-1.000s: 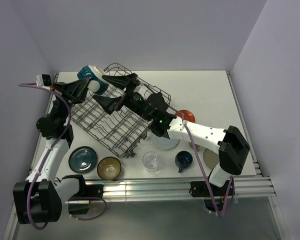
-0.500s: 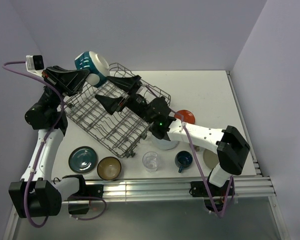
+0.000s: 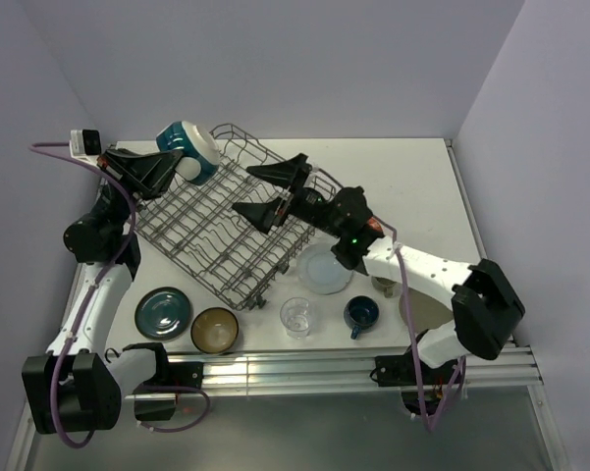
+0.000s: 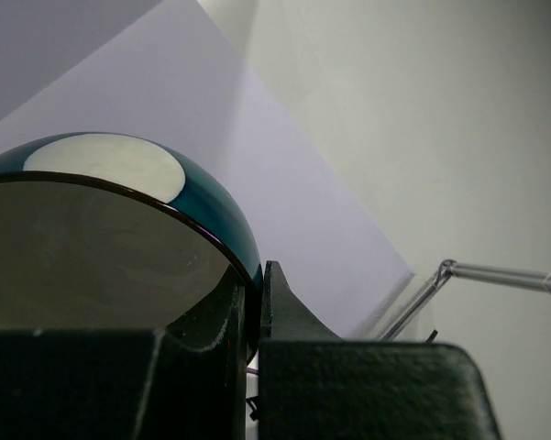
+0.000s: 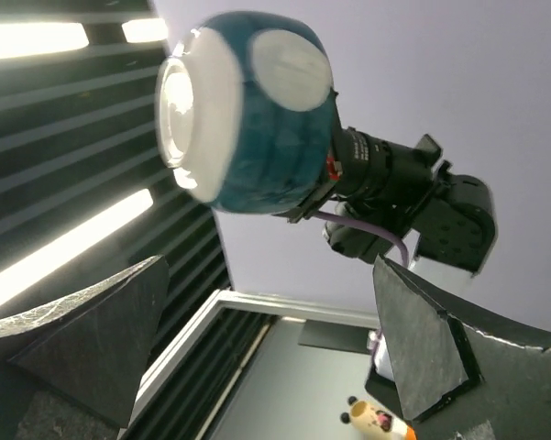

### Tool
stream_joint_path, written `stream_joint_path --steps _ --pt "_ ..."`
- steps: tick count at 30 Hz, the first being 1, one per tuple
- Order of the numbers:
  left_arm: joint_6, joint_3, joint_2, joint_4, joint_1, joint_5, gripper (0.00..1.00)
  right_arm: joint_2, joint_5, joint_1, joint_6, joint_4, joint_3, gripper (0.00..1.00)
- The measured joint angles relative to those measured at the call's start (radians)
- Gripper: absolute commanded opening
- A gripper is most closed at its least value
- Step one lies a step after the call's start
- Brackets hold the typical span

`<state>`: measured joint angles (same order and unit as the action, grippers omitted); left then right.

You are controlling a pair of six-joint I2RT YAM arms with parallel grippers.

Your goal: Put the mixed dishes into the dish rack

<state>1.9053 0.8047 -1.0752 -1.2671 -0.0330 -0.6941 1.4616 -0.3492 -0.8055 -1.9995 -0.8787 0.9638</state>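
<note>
Teal bowl (image 3: 189,148) held up, rim pinched btwn L gripper (image 4: 253,295) fingers (image 4: 298,316).

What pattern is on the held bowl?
Teal bowl with large white spots; clearest in right wrist view.

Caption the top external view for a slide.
Left gripper holds a teal-and-white bowl at the far edge of the dish rack; open right gripper hovers above it.

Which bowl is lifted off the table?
The teal bowl with white spots, pinched at its rim by the left fingers; the gold-brown bowl sits on the table.
</note>
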Motion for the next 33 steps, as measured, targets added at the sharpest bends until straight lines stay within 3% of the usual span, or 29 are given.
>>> stream_joint_path --steps 3,5,8,10,13,16,21,25,29,33 --pt "-0.01 -0.066 0.013 0.009 0.001 0.05 0.0 -0.051 -0.118 0.086 0.033 0.133 0.005 1.0" --pt "-0.019 -0.103 0.031 0.019 0.002 0.096 0.0 -0.07 -0.195 0.13 0.166 0.312 0.064 1.0" --pt "-0.027 -0.12 0.057 0.024 0.006 0.153 0.0 -0.03 -0.269 0.146 0.472 0.692 0.301 1.0" --pt "-0.031 -0.119 0.089 0.048 0.011 0.182 0.0 0.036 -0.262 0.13 0.752 1.002 0.554 1.0" --pt "-0.047 -0.111 0.163 0.214 0.018 0.196 0.0 0.092 -0.209 0.102 1.096 1.303 0.814 1.0" --pt "-0.078 -0.062 0.221 0.507 0.021 0.193 0.0 0.095 -0.15 0.083 1.361 1.526 0.94 1.0" --pt "-0.172 0.045 0.226 1.033 0.045 0.167 0.0 0.076 -0.128 0.071 1.628 1.686 0.924 1.0" --pt "-0.237 0.055 0.211 1.325 0.061 0.128 0.0 0.084 -0.101 -0.008 1.751 1.761 0.884 1.0" --pt "-0.291 0.06 0.197 1.541 0.072 0.101 0.0 0.086 -0.104 -0.127 1.828 1.773 0.881 1.0" --pt "-0.323 0.085 0.197 1.649 0.082 0.076 0.0 0.084 -0.103 -0.145 1.842 1.746 0.88 1.0"
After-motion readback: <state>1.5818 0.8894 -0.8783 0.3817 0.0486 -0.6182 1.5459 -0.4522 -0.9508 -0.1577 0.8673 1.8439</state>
